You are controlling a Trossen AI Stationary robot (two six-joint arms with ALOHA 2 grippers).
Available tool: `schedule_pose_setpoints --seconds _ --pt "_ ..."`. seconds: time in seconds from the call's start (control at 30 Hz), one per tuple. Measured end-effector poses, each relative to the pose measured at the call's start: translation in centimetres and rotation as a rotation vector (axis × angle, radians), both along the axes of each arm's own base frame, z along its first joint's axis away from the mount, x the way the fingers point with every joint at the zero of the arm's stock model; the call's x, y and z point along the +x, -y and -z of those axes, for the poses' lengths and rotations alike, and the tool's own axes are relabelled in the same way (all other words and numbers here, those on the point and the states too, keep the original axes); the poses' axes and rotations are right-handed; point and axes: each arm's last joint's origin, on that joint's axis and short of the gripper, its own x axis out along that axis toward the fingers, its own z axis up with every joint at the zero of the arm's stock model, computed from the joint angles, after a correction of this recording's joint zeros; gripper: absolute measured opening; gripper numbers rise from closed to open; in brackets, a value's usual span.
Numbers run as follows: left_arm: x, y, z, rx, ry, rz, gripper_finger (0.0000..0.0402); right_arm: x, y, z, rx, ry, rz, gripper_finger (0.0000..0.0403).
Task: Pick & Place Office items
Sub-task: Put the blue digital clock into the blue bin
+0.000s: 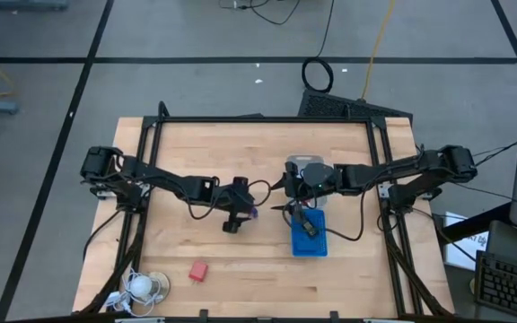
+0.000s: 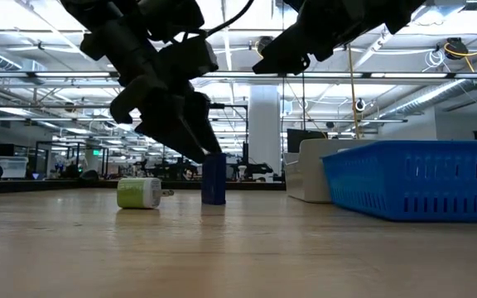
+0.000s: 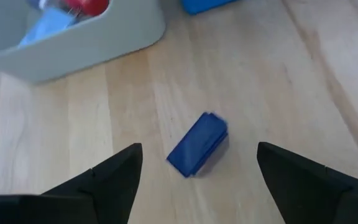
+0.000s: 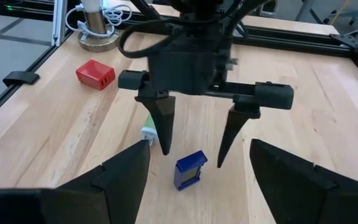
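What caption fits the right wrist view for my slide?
Left gripper hangs open over a small blue block on the wooden table.

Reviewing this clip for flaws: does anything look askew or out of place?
Little stands out. A blue rectangular piece stands loose on the table between the open left gripper's fingers, outside both trays. A red block lies alone near the front edge.
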Motion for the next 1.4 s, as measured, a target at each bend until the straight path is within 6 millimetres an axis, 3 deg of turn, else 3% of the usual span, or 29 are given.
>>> schedule_pose_setpoints --seconds 0.27,0.5,0.67,1.27,1.4 --pt "0.7 0.2 -0.2 0.004 0.068 0.067 0.0293 0.0 0.0 0.0 -0.006 0.002 -0.003 0.0266" --pt "0.9 0.2 1.7 0.008 0.006 0.069 0.0267 0.0 0.0 0.0 -0.006 0.001 -0.003 0.0265" --pt "1.0 0.2 1.9 0.008 0.000 0.068 0.0242 0.0 0.0 0.0 -0.006 0.001 -0.003 0.0265" --pt "0.9 0.2 1.9 0.009 -0.008 0.069 0.0086 0.0 0.0 0.0 -0.006 0.000 -0.003 0.0265" --pt "0.7 0.1 1.0 -0.011 0.017 0.014 0.0059 -0.1 0.0 0.2 -0.007 -0.016 -0.003 0.0265"
